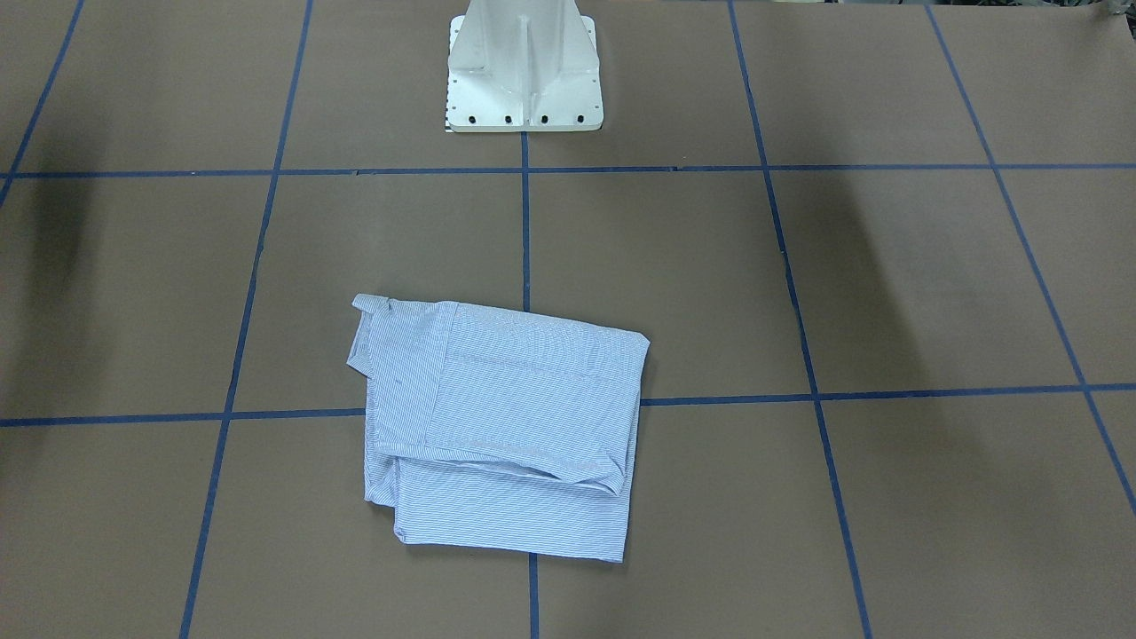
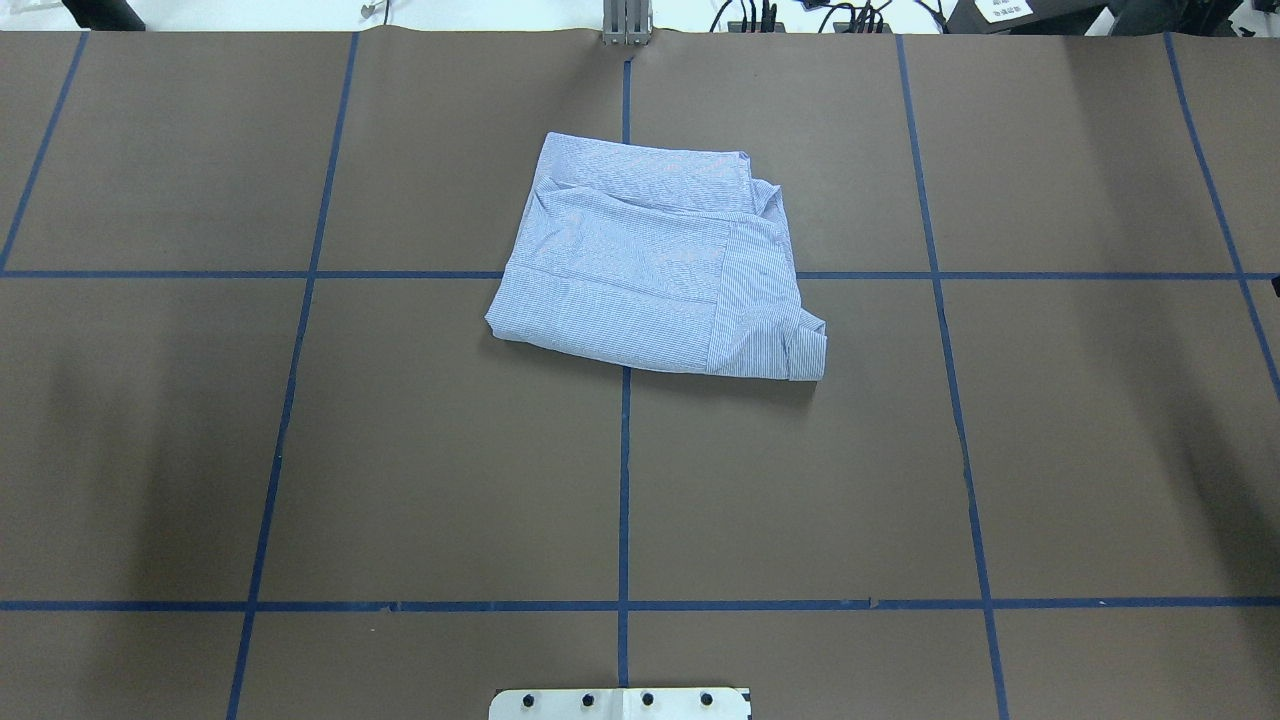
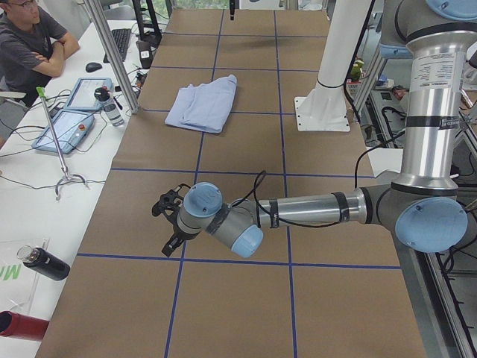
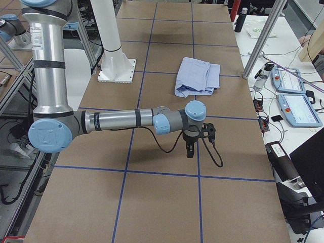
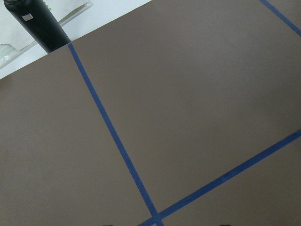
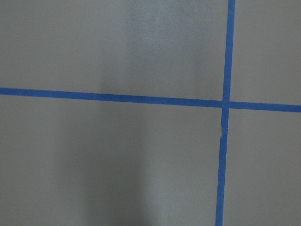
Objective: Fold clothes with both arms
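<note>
Overhead exterior view gives me just the folded shirt (image 2: 655, 270), flat on the brown table (image 2: 400, 450) across a crossing of blue tape lines (image 2: 624, 480). Only the side views show my left gripper (image 3: 166, 226) and right gripper (image 4: 194, 142), each hanging above the table well apart from the shirt. Both are spread open.
</note>
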Robot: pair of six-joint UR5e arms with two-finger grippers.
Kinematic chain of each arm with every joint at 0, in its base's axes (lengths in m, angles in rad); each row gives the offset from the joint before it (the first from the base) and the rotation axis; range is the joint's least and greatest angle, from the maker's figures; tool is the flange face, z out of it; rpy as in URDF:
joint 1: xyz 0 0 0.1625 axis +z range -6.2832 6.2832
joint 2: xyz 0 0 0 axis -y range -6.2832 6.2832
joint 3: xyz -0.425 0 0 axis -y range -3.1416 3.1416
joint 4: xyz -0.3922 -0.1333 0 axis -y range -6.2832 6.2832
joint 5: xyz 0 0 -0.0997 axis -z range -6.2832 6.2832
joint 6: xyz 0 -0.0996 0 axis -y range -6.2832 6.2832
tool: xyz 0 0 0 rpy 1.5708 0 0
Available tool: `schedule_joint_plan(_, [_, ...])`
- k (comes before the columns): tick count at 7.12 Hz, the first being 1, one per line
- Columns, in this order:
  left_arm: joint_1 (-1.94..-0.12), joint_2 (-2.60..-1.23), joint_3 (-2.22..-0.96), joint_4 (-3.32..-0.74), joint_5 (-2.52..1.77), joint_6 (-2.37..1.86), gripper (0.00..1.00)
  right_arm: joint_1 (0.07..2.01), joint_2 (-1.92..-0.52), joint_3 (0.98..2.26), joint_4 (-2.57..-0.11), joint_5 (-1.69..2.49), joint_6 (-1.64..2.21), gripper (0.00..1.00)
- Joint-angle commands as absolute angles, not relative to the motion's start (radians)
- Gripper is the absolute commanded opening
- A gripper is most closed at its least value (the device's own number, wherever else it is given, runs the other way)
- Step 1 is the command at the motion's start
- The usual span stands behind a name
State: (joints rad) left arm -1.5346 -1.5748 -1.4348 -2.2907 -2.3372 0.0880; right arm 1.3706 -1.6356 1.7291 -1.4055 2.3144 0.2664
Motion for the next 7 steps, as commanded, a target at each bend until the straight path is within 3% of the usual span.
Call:
schedule_joint_plan(1, [-1.554, -1.574, -1.445, -2.232, -2.341, 0.098, 0.99, 1.371, -1.674, 1.801, -1.414, 2.319, 0.267, 1.00])
schedule_joint_plan(3, [-1.554, -1.556, -1.460, -2.224, -2.342, 0.091, 0.99, 1.376, -1.677, 1.795, -1.413, 2.303, 0.273, 1.00])
schedule_joint_plan(5, [-1.551, -1.592, -1.579, -1.916, -2.341, 0.086, 0.99, 1.384, -1.674, 1.790, -1.411, 2.316, 0.278, 1.00])
schedule_joint_plan(7, [-1.552, -1.577, -1.575, -1.890, -2.341, 0.087, 0.99, 1.384, -1.672, 1.796, -1.416, 2.321, 0.276, 1.00])
